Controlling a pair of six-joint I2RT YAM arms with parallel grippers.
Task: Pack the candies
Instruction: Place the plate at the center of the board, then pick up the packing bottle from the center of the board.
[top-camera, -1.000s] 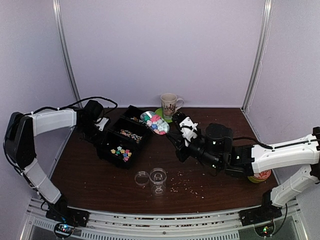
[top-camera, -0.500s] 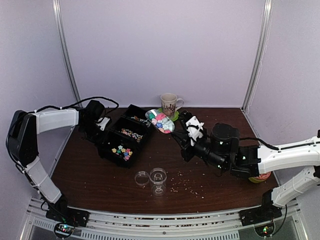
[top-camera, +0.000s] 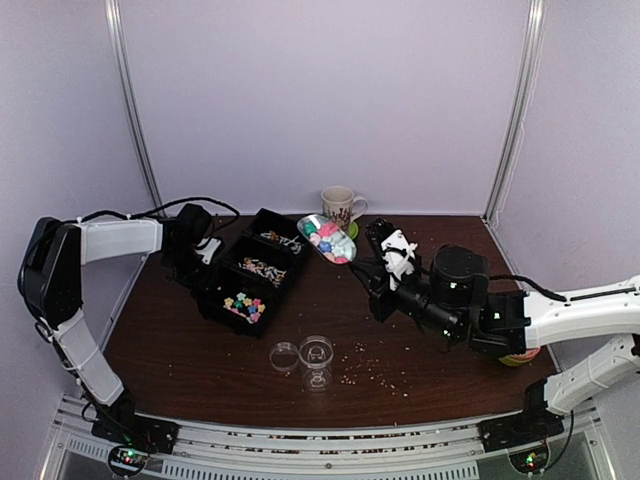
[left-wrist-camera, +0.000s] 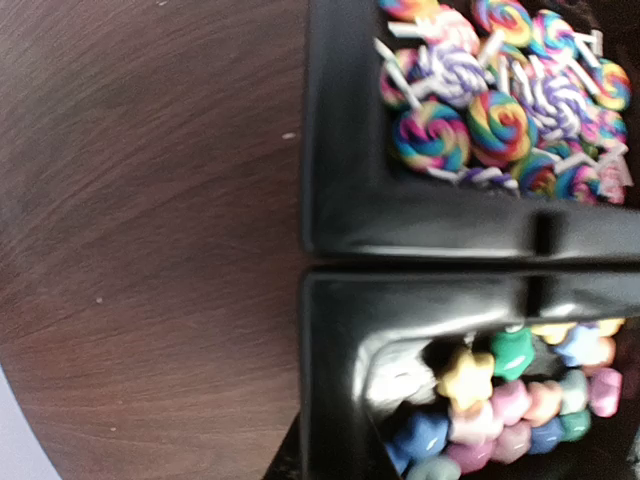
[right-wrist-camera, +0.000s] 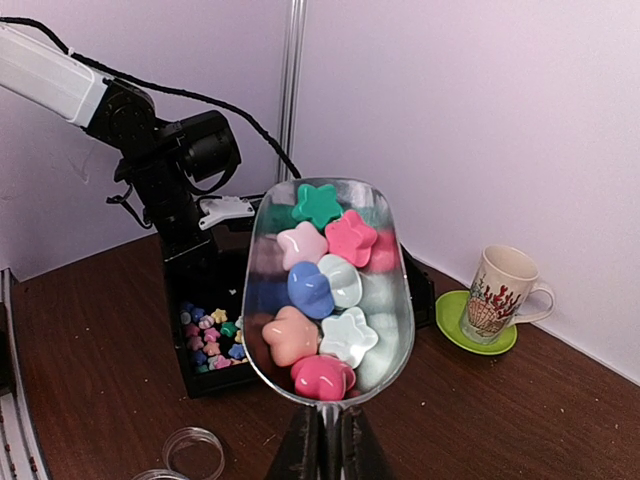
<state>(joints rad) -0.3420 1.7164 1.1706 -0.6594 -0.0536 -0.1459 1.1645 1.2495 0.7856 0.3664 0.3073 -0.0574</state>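
My right gripper (right-wrist-camera: 328, 452) is shut on the handle of a clear scoop (right-wrist-camera: 385, 330) that holds several pastel star candies (right-wrist-camera: 318, 290). In the top view the scoop (top-camera: 328, 240) hangs in the air right of the black tray (top-camera: 213, 302), near the mug. The tray's near compartment holds star candies (top-camera: 243, 306), the middle one lollipops (top-camera: 262, 269). My left gripper (top-camera: 198, 256) sits at the tray's left wall, seemingly shut on it. The left wrist view shows the tray wall (left-wrist-camera: 335, 330), the stars (left-wrist-camera: 510, 405) and the swirled lollipops (left-wrist-camera: 500, 110) close up.
A clear glass goblet (top-camera: 316, 356) and a clear round lid (top-camera: 285, 355) stand at the front middle, with pale crumbs (top-camera: 375, 371) to their right. A patterned mug (top-camera: 340, 207) on a green saucer (right-wrist-camera: 450, 325) stands at the back. A round tin (top-camera: 521, 352) peeks from under my right arm.
My right gripper has carried the loaded scoop to the right and back, away from the tray and towards the mug. The left arm has hardly moved.
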